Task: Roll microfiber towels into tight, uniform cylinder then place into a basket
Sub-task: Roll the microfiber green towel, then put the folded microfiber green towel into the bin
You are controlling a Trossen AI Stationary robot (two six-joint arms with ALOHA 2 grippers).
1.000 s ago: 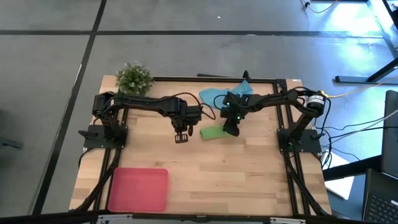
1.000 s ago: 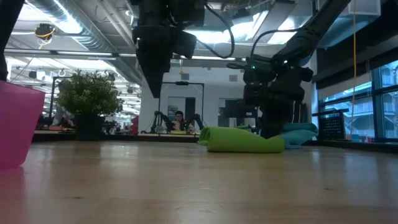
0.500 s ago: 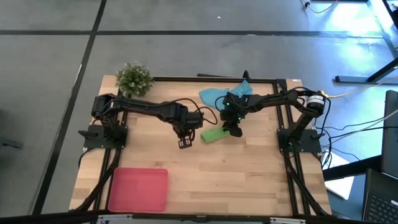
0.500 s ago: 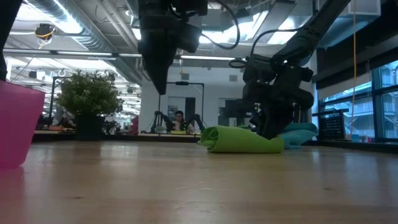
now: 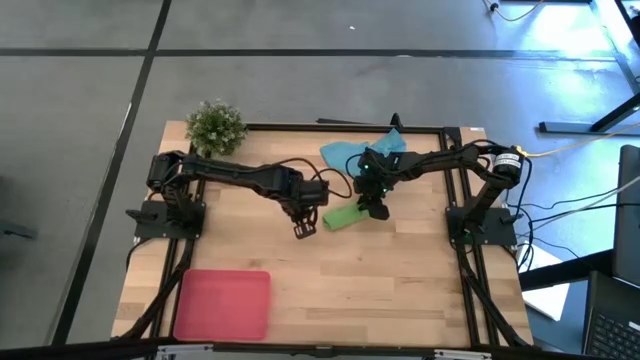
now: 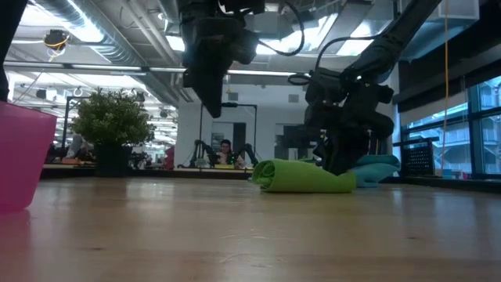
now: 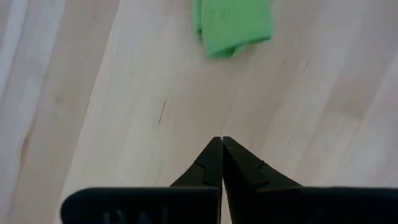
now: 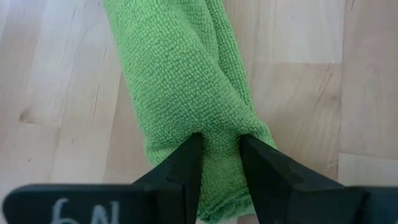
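The green towel (image 5: 342, 216) lay rolled near the table's (image 5: 400, 290) middle, and you had the right gripper (image 8: 219, 163) pinching its end between part-open jaws. Your left gripper (image 7: 222, 163), jaws fully closed and empty, hung just beside its other end. The blue towel (image 5: 345, 154) sat crumpled at the far edge, the tray (image 5: 223, 304) by the near-left corner.
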